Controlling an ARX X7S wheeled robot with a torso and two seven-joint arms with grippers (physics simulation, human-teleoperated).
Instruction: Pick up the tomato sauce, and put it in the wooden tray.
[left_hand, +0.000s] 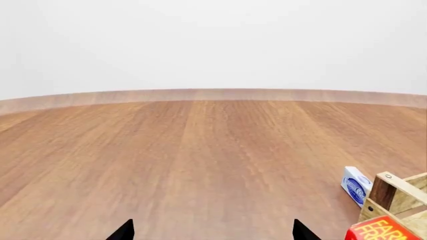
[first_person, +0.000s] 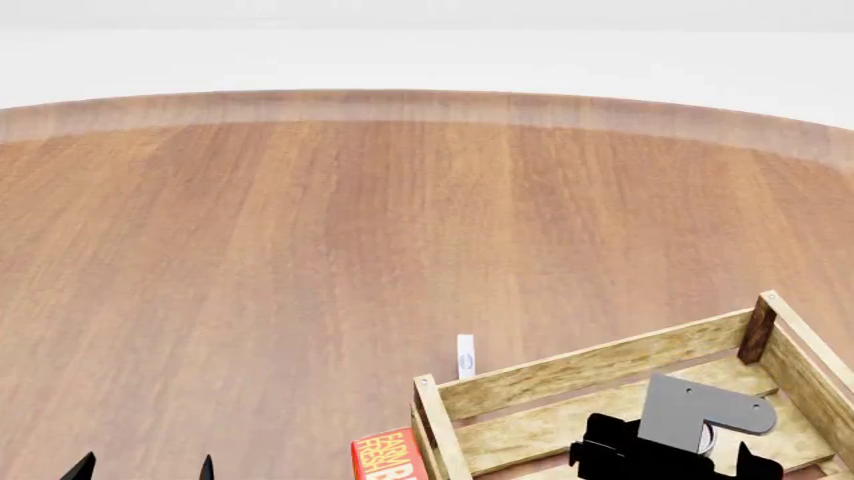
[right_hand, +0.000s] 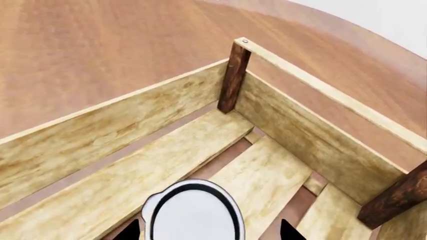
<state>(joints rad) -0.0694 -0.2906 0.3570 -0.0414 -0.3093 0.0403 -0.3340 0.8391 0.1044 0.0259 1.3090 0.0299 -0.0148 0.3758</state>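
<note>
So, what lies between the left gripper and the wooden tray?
Head view: a red box beside the wooden tray; from there to the left gripper, bare wood.

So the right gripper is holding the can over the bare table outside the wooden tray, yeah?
Not quite. The right gripper is open over the tomato sauce in the wooden tray, inside its walls, not over the bare table; the right wrist view shows slats below.

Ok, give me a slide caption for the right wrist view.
Right end effector is open over the white-topped can on the slatted floor inside the tray.
</note>
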